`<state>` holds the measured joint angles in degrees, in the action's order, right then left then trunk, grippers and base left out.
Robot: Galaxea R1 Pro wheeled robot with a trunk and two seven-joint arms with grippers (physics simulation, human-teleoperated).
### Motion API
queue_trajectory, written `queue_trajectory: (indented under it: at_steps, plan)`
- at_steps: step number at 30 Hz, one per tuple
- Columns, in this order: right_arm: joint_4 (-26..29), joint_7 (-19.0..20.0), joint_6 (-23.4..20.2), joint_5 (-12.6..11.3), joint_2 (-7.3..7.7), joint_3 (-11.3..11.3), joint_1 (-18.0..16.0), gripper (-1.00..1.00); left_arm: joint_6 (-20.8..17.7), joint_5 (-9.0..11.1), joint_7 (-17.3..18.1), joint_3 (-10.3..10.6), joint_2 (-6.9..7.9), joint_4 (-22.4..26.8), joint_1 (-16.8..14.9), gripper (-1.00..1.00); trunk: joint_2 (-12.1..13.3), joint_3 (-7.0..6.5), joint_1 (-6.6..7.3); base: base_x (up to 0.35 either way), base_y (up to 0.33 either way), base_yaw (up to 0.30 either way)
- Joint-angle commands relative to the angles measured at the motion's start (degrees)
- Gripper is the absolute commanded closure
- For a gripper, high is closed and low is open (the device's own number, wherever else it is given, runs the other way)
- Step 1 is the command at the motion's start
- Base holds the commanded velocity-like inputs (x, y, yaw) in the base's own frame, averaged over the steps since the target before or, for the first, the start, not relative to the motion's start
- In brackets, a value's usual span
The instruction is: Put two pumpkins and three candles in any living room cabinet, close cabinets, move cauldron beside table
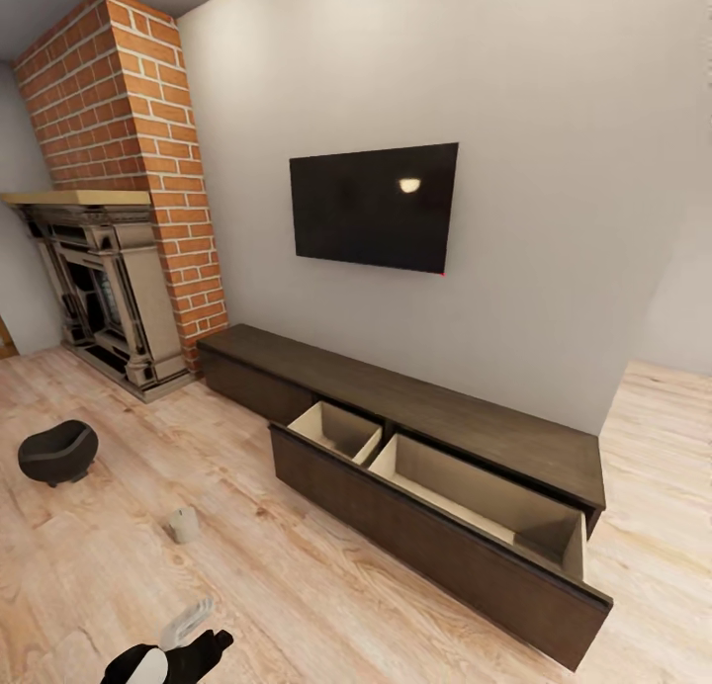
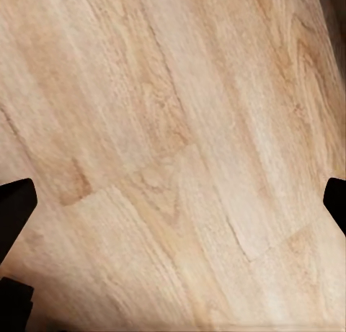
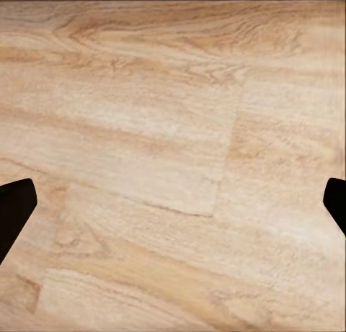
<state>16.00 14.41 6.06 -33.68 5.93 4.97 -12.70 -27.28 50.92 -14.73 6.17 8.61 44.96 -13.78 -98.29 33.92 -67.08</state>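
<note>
- The cabinet (image 1: 435,437) stands along the wall under the television (image 1: 376,207), and its wide drawer (image 1: 445,486) is pulled far out over the floor (image 1: 198,605). The pale inside that can be seen holds nothing. If the base drives forward carelessly, it may hit this open front.
- One candle (image 1: 184,524) stands alone on the floor, well apart from the drawer. It is short and light, so I think a fast approach could tip it and let it roll away.
- The cauldron (image 1: 57,452) sits on the floor near the fireplace (image 1: 99,289), far from the cabinet.
- The left end effector (image 2: 173,195) is released, with its dark tips far apart over bare boards. The right end effector (image 3: 173,195) is also released and grasps nothing.
- At the bottom of the head view a dark arm part (image 1: 168,659) shows; the candle seems to lie just ahead of it, but this is hard to judge.
</note>
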Motion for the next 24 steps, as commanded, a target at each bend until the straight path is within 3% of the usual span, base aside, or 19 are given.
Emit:
queue_trajectory:
  at_steps: [1, 6, 11, 15, 24]
  plan:
    - [-0.09, 0.00, 0.27, -0.60, 0.01, 0.49, -0.05, -1.00, -0.05, 0.59, -0.57, 0.24, 0.05, 0.13, -0.02, -1.00, -0.03, 0.06, 0.01, -0.012, -0.269, 0.000]
    - [-0.09, -0.21, 0.27, -0.60, -0.04, 0.56, -0.05, -1.00, -0.05, 0.55, -0.57, 0.25, 0.06, 0.13, -0.02, -1.00, -0.03, 0.06, 0.01, 0.059, -0.251, 0.000]
    - [-0.08, -0.25, 0.34, 0.19, -0.48, 0.56, -0.05, -1.00, -0.05, 0.50, -0.57, 0.25, 0.08, 0.13, -0.02, -1.00, -0.03, 0.06, 0.01, 0.280, -0.066, 0.000]
    - [-0.07, -0.29, 0.33, 2.84, -0.69, 0.50, -0.05, -1.00, -0.05, 0.49, -0.57, 0.27, 0.09, 0.13, -0.02, -1.00, -0.03, 0.06, 0.01, 0.334, 0.048, 0.000]
    - [-0.07, -0.34, 0.27, 3.47, -0.75, 0.48, -0.05, -1.00, -0.05, 0.57, -0.57, 0.29, 0.09, 0.06, -0.02, -1.00, -0.03, 0.06, 0.01, 0.284, 0.148, 0.000]
